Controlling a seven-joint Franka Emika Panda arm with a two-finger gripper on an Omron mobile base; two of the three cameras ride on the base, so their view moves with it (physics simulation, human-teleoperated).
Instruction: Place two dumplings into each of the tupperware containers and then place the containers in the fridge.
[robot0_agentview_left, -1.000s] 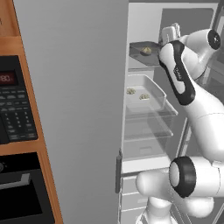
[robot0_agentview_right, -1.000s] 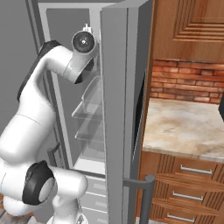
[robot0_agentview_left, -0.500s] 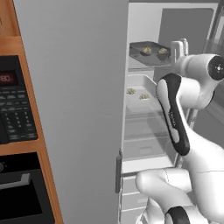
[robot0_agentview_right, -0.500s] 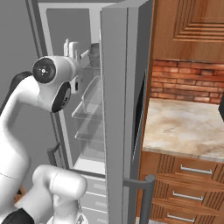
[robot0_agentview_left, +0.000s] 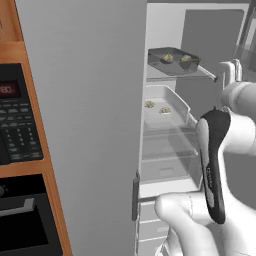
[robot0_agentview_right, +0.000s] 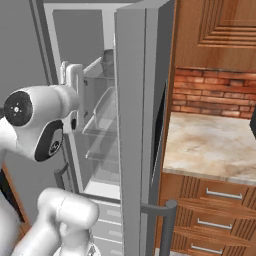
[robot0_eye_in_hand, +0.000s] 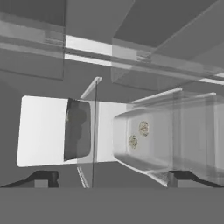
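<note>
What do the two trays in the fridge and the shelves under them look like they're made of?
Dark tray: probably matte plastic or coated metal, dull grey, no glare. White tray: likely smooth plastic, plain even white. Fridge shelves: clear glass or plastic; the back wall shows through them.

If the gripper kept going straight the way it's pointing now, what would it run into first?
Probably the fridge interior. The gripper, jaws open and empty, faces the shelves, with the dark grey container and the white container ahead. Depth is unclear, so I can't tell which comes first.
</note>
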